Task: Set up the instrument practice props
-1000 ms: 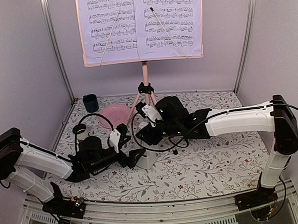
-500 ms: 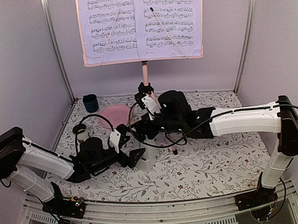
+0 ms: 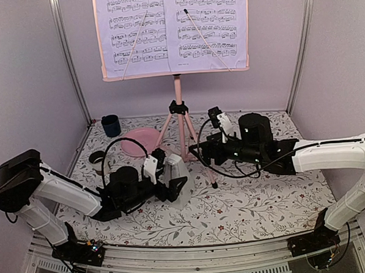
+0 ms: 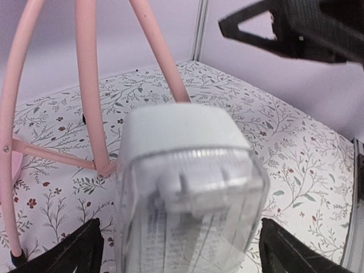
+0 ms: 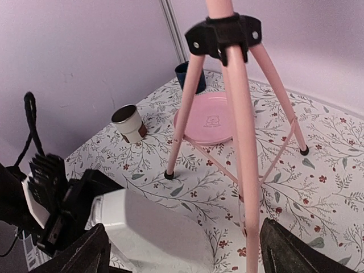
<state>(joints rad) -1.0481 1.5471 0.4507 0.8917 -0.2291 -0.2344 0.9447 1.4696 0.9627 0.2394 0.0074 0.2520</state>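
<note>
**Metronome at the stand.** The small white pyramid-shaped metronome (image 3: 176, 176) sits just in front of the tripod of the pink music stand (image 3: 178, 94), slightly left of its pole. Its long axis, base to apex, points upward with a slight lean. Its clear front panel faces the left wrist camera. I see fine scale marks behind that panel but cannot read them.

The left gripper (image 4: 182, 250) reaches in from the stand's left and is about to clasp the metronome across its sides, fingers spread wide. The right gripper (image 5: 185, 253) hangs just right of the tripod, fingers wide apart and empty.

Lavender-white printed sheet music pages (image 3: 171, 30) lie spread on the stand's desk under two thin wire page arms (image 3: 207, 37). I make out staves of notes, but the print is too small to read.
</note>
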